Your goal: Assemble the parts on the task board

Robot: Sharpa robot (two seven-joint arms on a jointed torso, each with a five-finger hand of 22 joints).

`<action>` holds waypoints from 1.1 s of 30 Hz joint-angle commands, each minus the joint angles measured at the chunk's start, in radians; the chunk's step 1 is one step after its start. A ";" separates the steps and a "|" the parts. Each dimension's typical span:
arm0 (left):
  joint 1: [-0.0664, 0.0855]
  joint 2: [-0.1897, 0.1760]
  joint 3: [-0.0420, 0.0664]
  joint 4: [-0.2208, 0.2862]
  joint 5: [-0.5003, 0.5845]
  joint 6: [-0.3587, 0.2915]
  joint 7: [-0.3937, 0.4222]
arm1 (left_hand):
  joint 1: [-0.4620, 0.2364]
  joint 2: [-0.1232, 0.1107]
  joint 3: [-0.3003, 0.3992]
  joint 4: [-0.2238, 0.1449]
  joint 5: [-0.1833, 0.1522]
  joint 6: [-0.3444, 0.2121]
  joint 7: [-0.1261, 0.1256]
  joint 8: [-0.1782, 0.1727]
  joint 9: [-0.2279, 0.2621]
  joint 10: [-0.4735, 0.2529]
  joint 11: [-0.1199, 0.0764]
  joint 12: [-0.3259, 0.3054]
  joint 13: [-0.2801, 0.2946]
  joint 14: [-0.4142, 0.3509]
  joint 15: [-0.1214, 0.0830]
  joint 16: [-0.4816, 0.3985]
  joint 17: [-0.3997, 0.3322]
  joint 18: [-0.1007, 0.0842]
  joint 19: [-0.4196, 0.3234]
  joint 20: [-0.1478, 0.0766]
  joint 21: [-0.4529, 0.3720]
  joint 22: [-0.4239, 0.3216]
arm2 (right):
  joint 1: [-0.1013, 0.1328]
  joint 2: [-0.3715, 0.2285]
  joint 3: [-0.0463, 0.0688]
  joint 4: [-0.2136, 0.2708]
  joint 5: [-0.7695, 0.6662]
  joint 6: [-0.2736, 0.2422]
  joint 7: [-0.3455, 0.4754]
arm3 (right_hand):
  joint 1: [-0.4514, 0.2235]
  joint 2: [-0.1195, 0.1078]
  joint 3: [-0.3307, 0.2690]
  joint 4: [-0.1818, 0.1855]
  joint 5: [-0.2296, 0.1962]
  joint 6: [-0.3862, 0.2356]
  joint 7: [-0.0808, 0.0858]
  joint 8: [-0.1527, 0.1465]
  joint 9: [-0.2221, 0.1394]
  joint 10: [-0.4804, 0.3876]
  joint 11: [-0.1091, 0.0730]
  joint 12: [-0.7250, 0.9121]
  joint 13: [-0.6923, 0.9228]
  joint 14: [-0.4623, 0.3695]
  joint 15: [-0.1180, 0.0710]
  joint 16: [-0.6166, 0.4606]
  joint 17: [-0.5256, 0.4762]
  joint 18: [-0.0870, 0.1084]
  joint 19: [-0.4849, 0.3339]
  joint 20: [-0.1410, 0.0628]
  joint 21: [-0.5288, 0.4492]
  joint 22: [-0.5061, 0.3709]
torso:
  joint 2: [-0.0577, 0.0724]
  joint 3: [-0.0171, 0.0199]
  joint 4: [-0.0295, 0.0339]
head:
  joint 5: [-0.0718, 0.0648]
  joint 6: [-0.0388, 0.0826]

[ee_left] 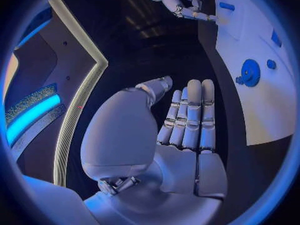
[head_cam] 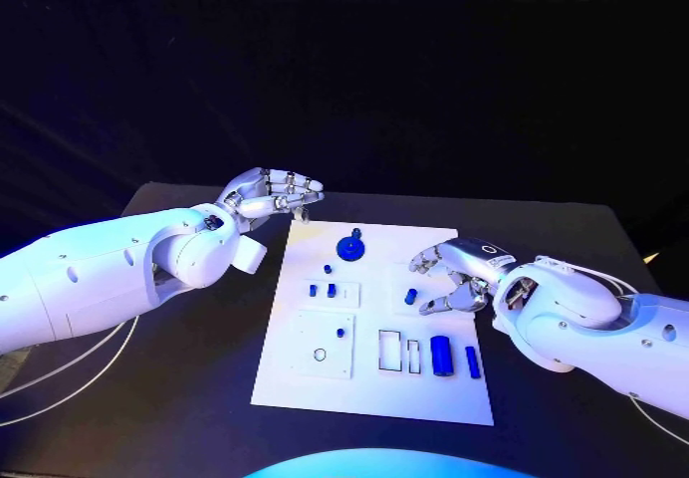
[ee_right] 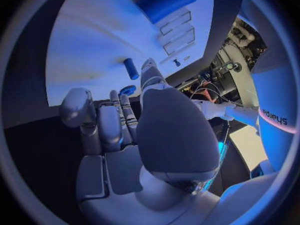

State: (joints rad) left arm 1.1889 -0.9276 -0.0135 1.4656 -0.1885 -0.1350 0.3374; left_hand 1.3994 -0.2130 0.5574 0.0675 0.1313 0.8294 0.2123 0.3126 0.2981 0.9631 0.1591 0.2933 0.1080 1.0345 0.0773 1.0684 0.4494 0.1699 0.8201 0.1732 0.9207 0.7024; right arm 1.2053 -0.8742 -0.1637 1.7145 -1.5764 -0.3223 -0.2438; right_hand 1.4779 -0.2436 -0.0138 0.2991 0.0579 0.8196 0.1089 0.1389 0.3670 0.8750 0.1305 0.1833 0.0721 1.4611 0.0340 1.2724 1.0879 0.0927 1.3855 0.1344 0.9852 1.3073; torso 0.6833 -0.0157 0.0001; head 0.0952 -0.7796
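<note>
left hand (head_cam: 273, 192) hovers off task board's (head_cam: 288, 383) far left corner, fingers curled, holding nothing. right hand (head_cam: 452, 279) over board's right side by small blue part (head_cam: 411, 296), fingers bent; grip unclear.

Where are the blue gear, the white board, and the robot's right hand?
blue gear (head_cam: 350, 245): head view, on the gear's round face.
task board (head_cam: 295, 383): head view, on a bare near corner of the plate.
right hand (head_cam: 454, 281): head view, on the middle of the hand.

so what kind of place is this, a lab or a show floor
Likely a demo or exhibition booth: a black table against a dark backdrop, a white task board with small blue parts, and glowing light strips nearby.
</note>
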 commanded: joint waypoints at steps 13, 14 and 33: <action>0.001 0.003 0.001 0.001 0.005 0.013 0.000 | -0.004 0.013 -0.007 0.001 0.004 -0.006 0.019 -0.004 0.003 -0.008 0.001 -0.002 0.002 -0.002 0.004 0.001 0.002 0.014 0.004 0.005 -0.006 -0.003 | -0.013 0.046 -0.002 -0.035 -0.006 0.038 0.038 | 0.054 0.122 0.123 -0.012 -0.008 0.073 0.030 0.028 0.017 0.157 -0.047 0.104 0.009 0.032 -0.031 0.064 0.086 -0.018 0.061 -0.028 0.153 0.154 | 0.000 -0.0009 0.0004 | 0.003 -0.006; 0.001 0.003 0.001 0.001 0.005 0.013 0.000 | -0.004 0.013 -0.007 0.001 0.004 -0.006 0.019 -0.004 0.003 -0.008 0.001 -0.002 0.002 -0.002 0.004 0.001 0.002 0.014 0.004 0.005 -0.006 -0.003 | -0.013 0.049 -0.002 -0.037 -0.006 0.037 0.038 | 0.056 0.128 0.130 -0.011 -0.008 0.077 0.031 0.028 0.017 0.168 -0.049 0.103 0.007 0.033 -0.033 0.066 0.089 -0.019 0.062 -0.030 0.158 0.157 | 0.000 -0.0009 0.0004 | 0.003 -0.006; 0.001 0.003 0.001 0.001 0.005 0.017 -0.004 | -0.004 0.014 -0.007 0.001 0.004 -0.006 0.019 -0.003 0.003 -0.008 0.001 -0.001 0.002 -0.002 0.004 0.001 0.002 0.014 0.004 0.005 -0.006 -0.003 | -0.019 0.068 -0.005 -0.055 -0.017 0.058 0.031 | 0.072 0.133 0.223 -0.012 -0.007 0.137 0.029 0.036 0.013 0.263 -0.056 0.049 -0.005 0.035 -0.039 0.082 0.102 -0.026 0.074 -0.038 0.202 0.175 | 0.000 -0.0004 0.0001 | 0.002 -0.010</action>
State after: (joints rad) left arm 1.1889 -0.9254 -0.0135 1.4651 -0.1885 -0.1329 0.3309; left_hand 1.3941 -0.2077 0.5546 0.0704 0.1313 0.8294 0.2123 0.3126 0.2996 0.9631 0.1590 0.2933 0.1089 1.0345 0.0772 1.0684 0.4500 0.1698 0.8201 0.1732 0.9207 0.7007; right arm 1.1886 -0.8074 -0.1672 1.6606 -1.5781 -0.2886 -0.2182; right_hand 1.5435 -0.1090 0.2069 0.2868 0.0523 0.9502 0.1395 0.1701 0.3811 1.1311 0.0716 0.2350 0.0679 1.4666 -0.0004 1.3504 1.1890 0.0766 1.4540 0.0985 1.1821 1.3078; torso 0.6829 -0.0162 0.0002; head 0.0977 -0.7894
